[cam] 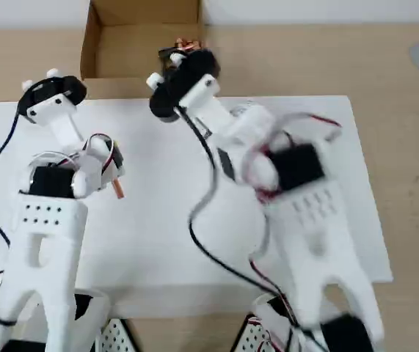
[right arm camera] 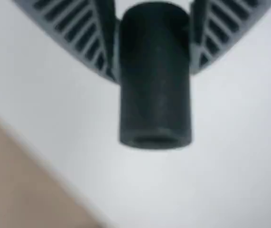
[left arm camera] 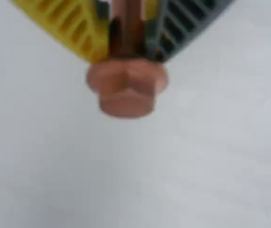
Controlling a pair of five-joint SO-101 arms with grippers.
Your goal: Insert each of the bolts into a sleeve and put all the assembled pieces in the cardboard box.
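My left gripper (left arm camera: 128,52) is shut on a copper bolt (left arm camera: 126,90), whose shank sits between the yellow finger (left arm camera: 64,23) and the dark finger (left arm camera: 187,19). Its hex flange head points out over the white mat. From above, that bolt (cam: 119,191) sticks out beside the left arm, over the mat's left part. My right gripper (right arm camera: 155,71) is shut on a black sleeve (right arm camera: 155,85), open end outward, held above the mat near its edge. The open cardboard box (cam: 88,44) stands at the back, behind the mat.
The white mat (cam: 165,227) covers the middle of the tan table (cam: 407,147). A small copper-coloured piece (cam: 187,45) shows at the box's near right corner, behind an arm's black joint (cam: 183,81). Cables trail over the mat's centre.
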